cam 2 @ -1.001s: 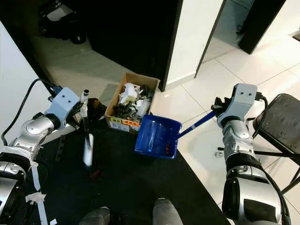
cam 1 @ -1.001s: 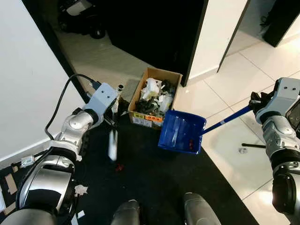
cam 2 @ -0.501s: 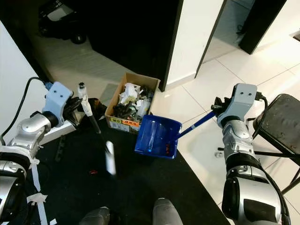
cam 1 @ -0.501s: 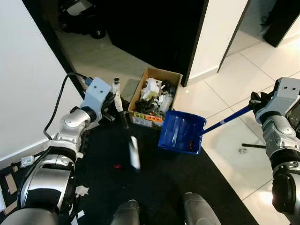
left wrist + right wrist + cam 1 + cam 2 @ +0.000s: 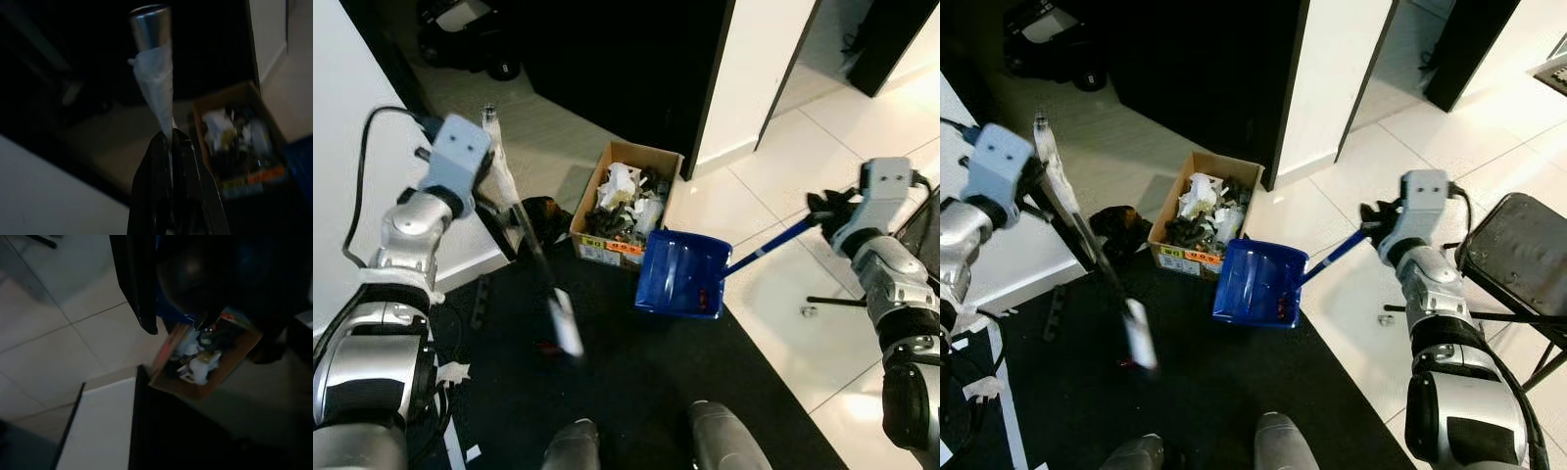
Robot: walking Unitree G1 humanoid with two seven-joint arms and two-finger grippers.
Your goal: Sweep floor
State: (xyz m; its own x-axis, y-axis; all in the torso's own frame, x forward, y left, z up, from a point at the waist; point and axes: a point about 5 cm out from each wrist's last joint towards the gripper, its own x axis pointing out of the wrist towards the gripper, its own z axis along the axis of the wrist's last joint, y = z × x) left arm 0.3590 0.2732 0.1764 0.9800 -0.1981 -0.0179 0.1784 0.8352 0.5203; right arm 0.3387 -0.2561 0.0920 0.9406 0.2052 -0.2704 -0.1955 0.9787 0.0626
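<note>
The cardboard box (image 5: 625, 201) bears a yellow and orange label, its print too small to read

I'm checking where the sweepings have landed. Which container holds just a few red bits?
The blue dustpan, held by the right gripper; the cardboard box beside it is packed with mixed trash.
</note>
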